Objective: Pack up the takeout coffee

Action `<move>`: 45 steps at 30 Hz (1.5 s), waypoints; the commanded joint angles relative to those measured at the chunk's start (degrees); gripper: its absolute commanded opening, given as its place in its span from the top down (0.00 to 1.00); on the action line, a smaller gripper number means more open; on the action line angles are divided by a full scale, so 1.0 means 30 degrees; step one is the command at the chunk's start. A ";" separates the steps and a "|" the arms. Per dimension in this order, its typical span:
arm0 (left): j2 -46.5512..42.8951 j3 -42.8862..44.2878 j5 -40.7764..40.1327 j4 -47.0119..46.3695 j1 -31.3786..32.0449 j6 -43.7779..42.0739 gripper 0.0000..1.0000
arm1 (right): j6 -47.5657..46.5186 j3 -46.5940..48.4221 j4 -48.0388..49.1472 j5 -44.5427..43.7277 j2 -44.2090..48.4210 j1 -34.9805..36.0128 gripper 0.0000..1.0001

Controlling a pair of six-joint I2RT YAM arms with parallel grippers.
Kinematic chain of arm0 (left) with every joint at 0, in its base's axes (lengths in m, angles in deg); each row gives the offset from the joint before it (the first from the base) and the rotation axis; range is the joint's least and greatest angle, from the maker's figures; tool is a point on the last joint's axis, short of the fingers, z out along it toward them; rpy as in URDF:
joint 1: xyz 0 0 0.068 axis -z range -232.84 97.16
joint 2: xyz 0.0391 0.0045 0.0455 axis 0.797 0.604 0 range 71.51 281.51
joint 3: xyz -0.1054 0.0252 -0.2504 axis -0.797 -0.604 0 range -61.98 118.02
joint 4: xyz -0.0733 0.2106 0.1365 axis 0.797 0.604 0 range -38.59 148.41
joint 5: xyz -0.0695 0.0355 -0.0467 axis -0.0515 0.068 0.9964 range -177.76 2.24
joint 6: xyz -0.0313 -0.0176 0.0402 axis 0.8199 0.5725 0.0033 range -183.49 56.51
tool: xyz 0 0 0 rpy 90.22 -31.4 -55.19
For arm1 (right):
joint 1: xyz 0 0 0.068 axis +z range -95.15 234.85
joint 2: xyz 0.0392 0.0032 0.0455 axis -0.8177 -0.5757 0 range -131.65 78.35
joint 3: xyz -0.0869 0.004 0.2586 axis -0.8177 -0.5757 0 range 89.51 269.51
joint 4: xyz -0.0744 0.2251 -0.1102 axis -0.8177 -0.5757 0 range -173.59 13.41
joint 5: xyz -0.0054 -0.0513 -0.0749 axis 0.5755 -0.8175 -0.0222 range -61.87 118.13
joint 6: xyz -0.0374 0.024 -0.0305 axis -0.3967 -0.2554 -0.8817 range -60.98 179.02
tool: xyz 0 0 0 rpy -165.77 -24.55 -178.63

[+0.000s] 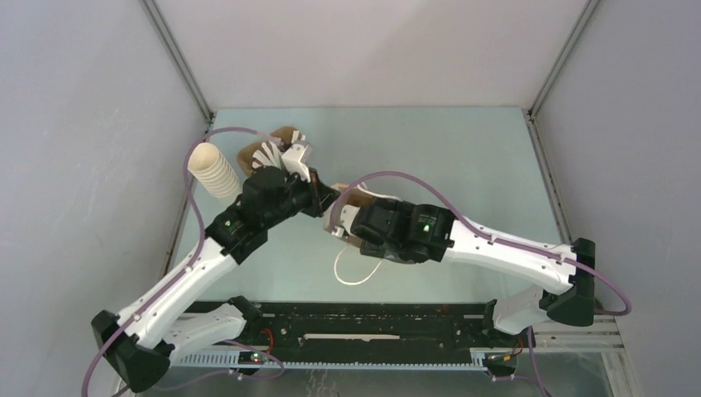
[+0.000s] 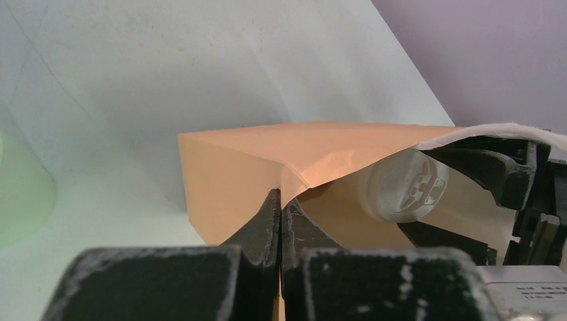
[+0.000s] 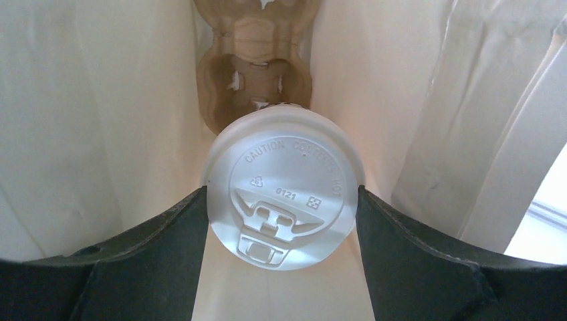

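Between the fingers of the right gripper (image 3: 283, 200), the coffee cup (image 3: 284, 174) shows only its lid; the body beneath is hidden. Beyond the gripper, the cardboard cup tray (image 3: 254, 73) is cut by the top edge, and its near end is covered by the lid. The paper bag (image 2: 234, 167), seen from above, lies mostly under the right wrist, with that gripper's fingertips out of sight inside it. Left of the left gripper (image 2: 281, 214), a pale green shape (image 2: 20, 187) is blurred and cut by the frame edge; what it is cannot be told.
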 commanded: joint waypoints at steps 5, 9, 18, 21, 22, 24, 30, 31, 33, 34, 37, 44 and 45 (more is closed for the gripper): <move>0.3355 0.5128 -0.0035 -0.1792 0.0076 -0.1523 1.00 | -0.3346 -0.0699 0.3880 -0.0835 0.1058 -0.2698 0.43; 0.3931 0.5482 0.0314 -0.1513 0.0092 -0.1485 1.00 | -0.3291 -0.0699 0.4100 -0.0161 0.1131 -0.2967 0.43; 0.0373 -0.0903 0.0758 -0.0753 0.0080 -0.0354 1.00 | -0.3834 -0.1805 0.4997 0.2394 0.1348 -0.2160 0.42; -0.1105 -0.2536 0.0788 -0.0482 0.0075 0.0108 1.00 | -0.4982 -0.1892 0.5743 0.3321 0.1513 -0.1963 0.41; -0.1507 -0.2918 0.0790 -0.0403 0.0083 0.0273 1.00 | -0.5273 -0.1896 0.5990 0.3624 0.1525 -0.1935 0.41; -0.2209 -0.3625 0.0700 -0.0229 0.0080 0.0461 1.00 | -0.5610 -0.1877 0.6101 0.4424 0.1479 -0.1773 0.41; -0.3507 -0.4480 0.0693 -0.0167 0.0076 0.1099 1.00 | -0.3981 -0.1893 0.4866 0.5713 0.1141 -0.0055 0.42; -0.3569 -0.4447 0.0730 -0.0196 0.0090 0.1160 1.00 | -0.3763 -0.1899 0.4862 0.5589 0.1098 0.0311 0.42; -0.3476 -0.4195 0.0706 -0.0176 0.0088 0.1133 1.00 | -0.3485 -0.1889 0.5033 0.5145 0.0991 0.0859 0.42; -0.3349 -0.3942 0.0677 0.0029 0.0105 0.1063 1.00 | -0.3416 -0.1900 0.5081 0.4664 0.0949 0.1182 0.42; -0.2680 -0.3014 0.0553 0.0584 0.0123 0.0824 1.00 | -0.3335 -0.1900 0.4852 0.3280 0.0665 0.1793 0.41; -0.1945 -0.1928 0.0266 0.1060 0.0297 0.0677 1.00 | -0.2939 -0.0286 0.3036 0.1541 -0.0556 0.2449 0.40; -0.1967 -0.1923 0.0212 0.1064 0.0352 0.0690 1.00 | -0.2780 0.0202 0.2645 0.1468 -0.0832 0.2459 0.40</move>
